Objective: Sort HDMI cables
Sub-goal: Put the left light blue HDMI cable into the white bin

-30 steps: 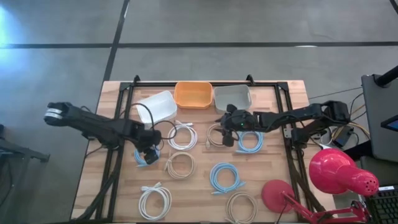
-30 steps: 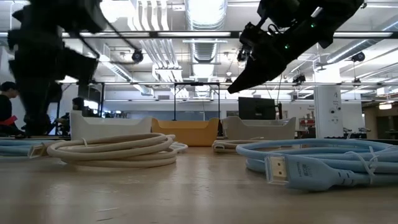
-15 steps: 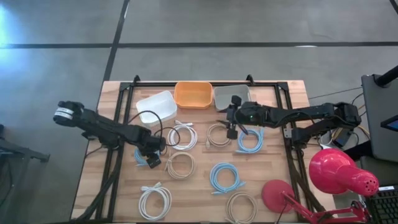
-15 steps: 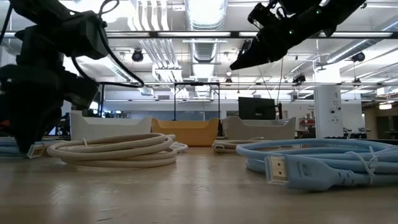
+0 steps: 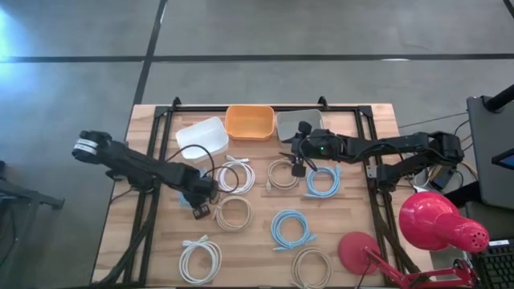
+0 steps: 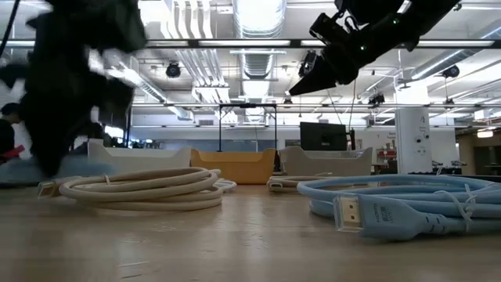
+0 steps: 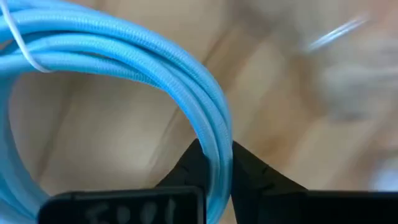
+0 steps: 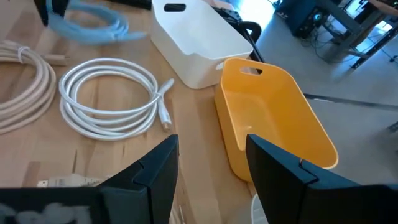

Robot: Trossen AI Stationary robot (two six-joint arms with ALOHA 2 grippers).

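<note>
On the wooden table, the left gripper pinches a light blue cable; right gripper hovers, fingers apart.

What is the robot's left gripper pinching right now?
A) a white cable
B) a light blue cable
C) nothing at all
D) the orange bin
B: in the left wrist view the left gripper has its two dark fingers closed on the strands of a light blue cable, while the orange bin sits untouched at the far edge of the table.
</note>
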